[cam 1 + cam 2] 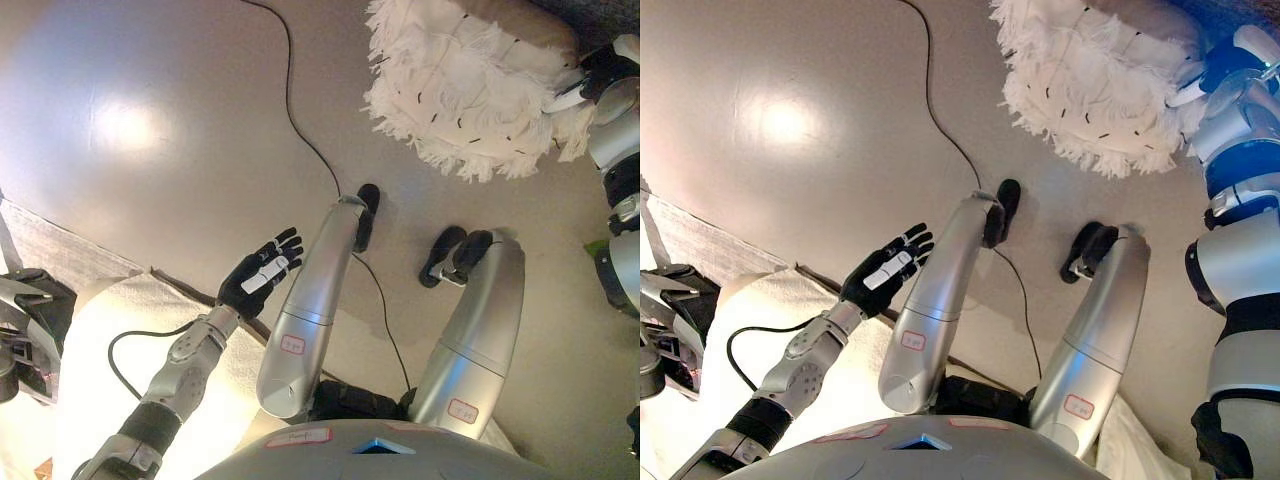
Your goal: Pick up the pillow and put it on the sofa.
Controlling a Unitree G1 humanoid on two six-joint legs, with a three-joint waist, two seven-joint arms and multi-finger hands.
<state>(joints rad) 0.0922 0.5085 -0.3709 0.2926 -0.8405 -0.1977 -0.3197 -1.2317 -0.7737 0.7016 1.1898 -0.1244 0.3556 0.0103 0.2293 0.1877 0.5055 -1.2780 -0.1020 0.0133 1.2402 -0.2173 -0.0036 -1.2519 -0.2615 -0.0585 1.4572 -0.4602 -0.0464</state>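
The pillow (470, 85), white and shaggy with long fringed edges and small dark flecks, is farther out than the sofa, so the account is starting nearer in. Closest, at the lower left, a pale cream sofa (110, 370) is showing its rounded cushion surface, with a white woven cloth (60, 250) lying just beyond it on the floor. Above the sofa's edge the left hand (260, 275) is hovering with its fingers (287, 243) spread and straight, holding nothing and touching nothing. Farther out, the brownish-grey floor (150, 120) is reflecting a bright patch of light. At the top right the pillow is resting against the right hand (1230, 65), well apart from the sofa. The right hand is pressing at the pillow's right edge, its white-tipped fingers (1188, 95) lying against the fringe, though whether they are curling round the pillow or only resting on it cannot be told.
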